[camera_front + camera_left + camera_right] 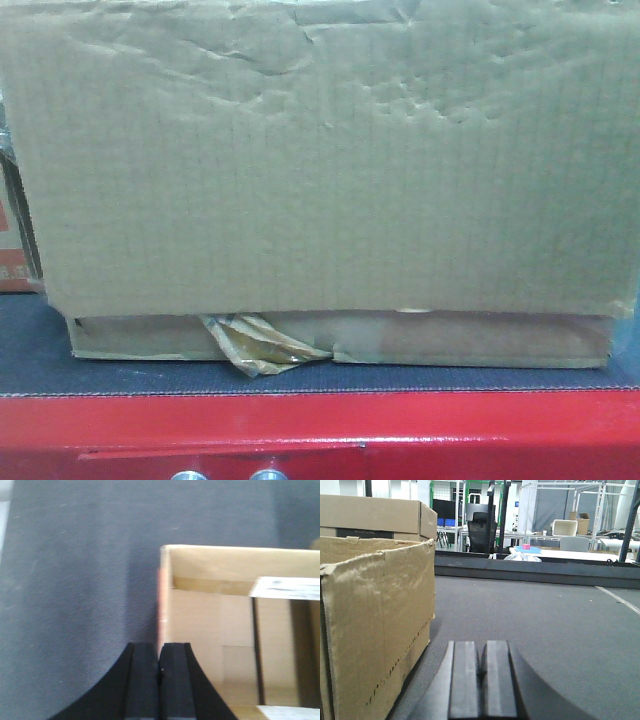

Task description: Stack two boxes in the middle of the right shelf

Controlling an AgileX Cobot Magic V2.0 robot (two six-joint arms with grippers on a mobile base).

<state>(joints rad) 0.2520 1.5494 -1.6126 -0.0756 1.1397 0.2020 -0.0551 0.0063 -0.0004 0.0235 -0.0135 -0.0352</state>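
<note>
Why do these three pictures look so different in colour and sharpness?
Front-facing view: soft and greenish, the tall dented brown cardboard box filling it under flat light. Left wrist view: the white paper label is washed out, its print a blur. Right wrist view: sharpest, with a bright far room and a soft shadow beside the box.

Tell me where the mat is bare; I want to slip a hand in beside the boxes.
Bare mat lies left of the open box in the left wrist view, and right of the large box in the right one. Crowded in front: only a thin strip before the red edge.
</note>
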